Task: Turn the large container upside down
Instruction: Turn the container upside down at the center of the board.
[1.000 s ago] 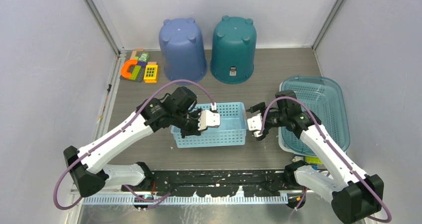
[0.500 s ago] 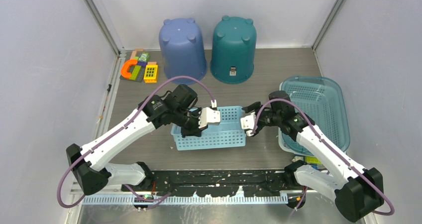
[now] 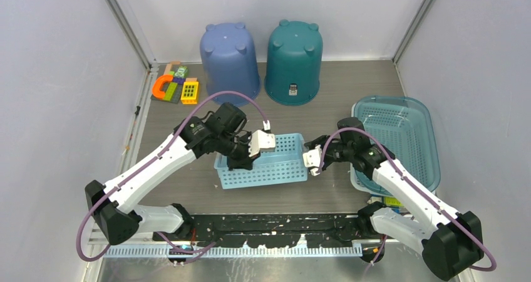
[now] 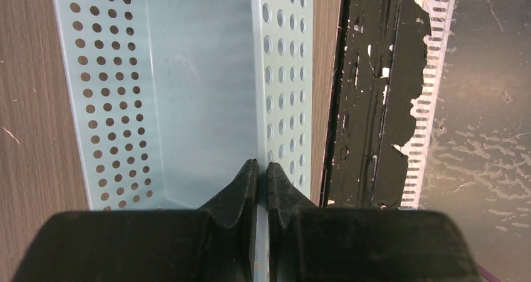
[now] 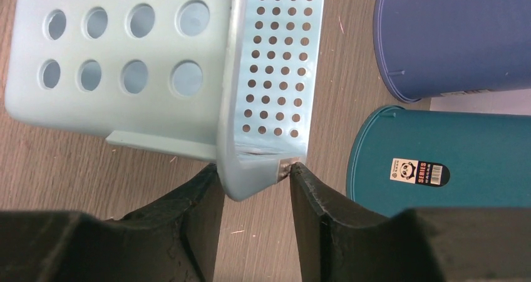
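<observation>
The light blue perforated container [image 3: 278, 164] sits at the table's middle, tipped with its near long wall facing up at the camera. My left gripper [image 3: 241, 161] is at its left end. In the left wrist view the gripper [image 4: 262, 169] is shut on the thin wall [image 4: 258, 75], which runs between its fingertips. My right gripper [image 3: 310, 160] is at the right end. In the right wrist view the gripper [image 5: 253, 172] is part open with the container's rounded corner [image 5: 250, 178] between its fingertips. The holed far wall shows beside the near wall.
A larger teal mesh basket [image 3: 404, 116] lies at the right, under the right forearm. A blue bucket [image 3: 230, 62] and a teal bucket [image 3: 294, 61] stand upside down at the back. Coloured toy blocks [image 3: 174, 88] lie back left. A black rail [image 3: 275, 225] runs along the near edge.
My right gripper has moved left to the container's right end and narrowed around its corner. The container has shifted slightly left and tipped more. The left gripper has kept its grip.
</observation>
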